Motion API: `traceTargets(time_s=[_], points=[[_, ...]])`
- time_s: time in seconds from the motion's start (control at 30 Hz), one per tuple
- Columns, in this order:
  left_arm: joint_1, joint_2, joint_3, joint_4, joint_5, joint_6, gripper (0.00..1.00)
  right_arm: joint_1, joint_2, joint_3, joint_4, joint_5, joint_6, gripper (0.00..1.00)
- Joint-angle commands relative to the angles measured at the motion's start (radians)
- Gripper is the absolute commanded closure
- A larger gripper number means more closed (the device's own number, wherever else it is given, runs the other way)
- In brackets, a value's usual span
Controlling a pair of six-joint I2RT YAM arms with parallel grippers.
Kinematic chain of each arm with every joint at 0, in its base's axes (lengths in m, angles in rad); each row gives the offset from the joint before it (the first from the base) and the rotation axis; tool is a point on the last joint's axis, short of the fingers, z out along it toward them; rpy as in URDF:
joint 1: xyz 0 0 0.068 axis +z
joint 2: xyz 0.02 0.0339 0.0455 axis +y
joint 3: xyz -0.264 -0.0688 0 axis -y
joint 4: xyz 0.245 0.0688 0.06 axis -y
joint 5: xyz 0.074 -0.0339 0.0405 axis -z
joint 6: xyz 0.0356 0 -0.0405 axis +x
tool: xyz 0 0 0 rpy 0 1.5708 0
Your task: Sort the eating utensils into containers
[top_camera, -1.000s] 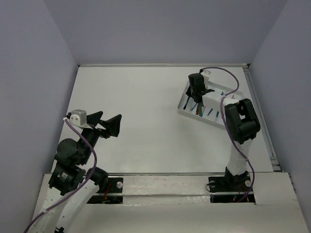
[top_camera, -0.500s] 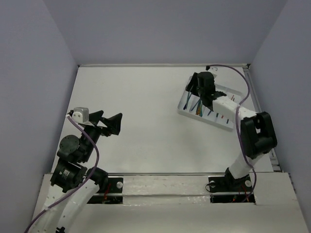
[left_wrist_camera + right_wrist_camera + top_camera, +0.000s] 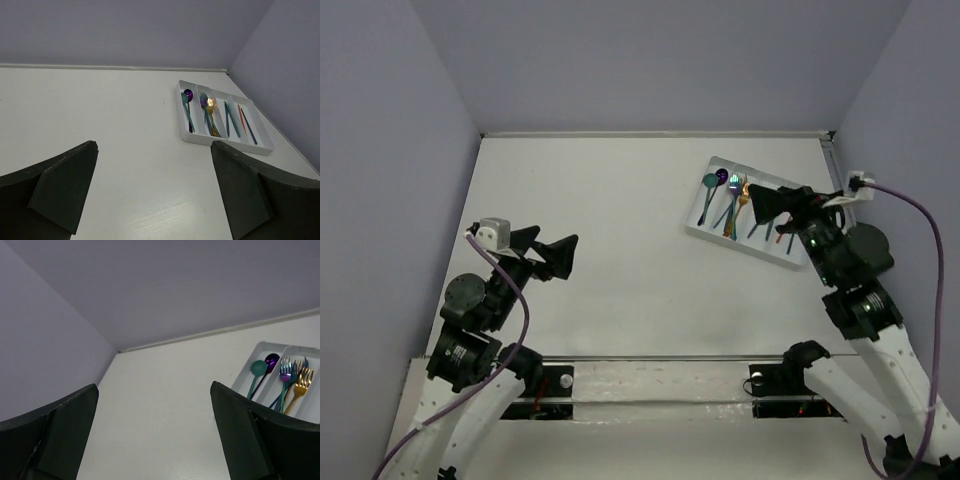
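Left end effector (image 3: 548, 256): held above the near-left part of the desk (image 3: 620, 200), fingers spread wide, nothing between them.
Tray (image 3: 227, 146): a white divided tray on the far-right part of the desk, set at a slant to the desk edges.
Eating utensils (image 3: 210, 112): every one visible lies inside the tray. None shows on the bare desk.
Leftmost compartment: a teal spoon (image 3: 706, 195) and a purple spoon (image 3: 721, 177), bowls toward the far wall.
Next compartment: several forks, among them a gold fork (image 3: 742, 195), tines toward the far wall.
Right-hand compartments: slim teal, red and blue pieces, too small to name.
Long axis: each utensil runs along its compartment, roughly far to near, across the tray's length.
Right end effector (image 3: 775, 213): overlaps the tray's right half in the top view, fingers set wide, carrying nothing.
Governing relation: the tray lies well apart to the right of the left arm and directly at the right arm, so the right arm is the nearer.
Task state (judged): sorting appears complete or nearly so.
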Motion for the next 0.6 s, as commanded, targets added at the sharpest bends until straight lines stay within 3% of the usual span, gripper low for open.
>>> traceTargets(time_s=[0.0, 0.13, 0.57], points=[[0.008, -0.017, 0.032, 0.078, 0.036, -0.005, 0.01, 0.001, -0.242, -0.034, -0.146, -0.017, -0.043, 0.00], [0.008, -0.013, 0.051, 0.080, -0.054, 0.014, 0.01, 0.001, -0.320, -0.078, -0.180, 0.063, -0.070, 0.00], [0.008, 0.055, 0.066, 0.135, 0.016, -0.029, 0.01, 0.001, -0.257, -0.049, -0.201, 0.015, -0.124, 0.00]])
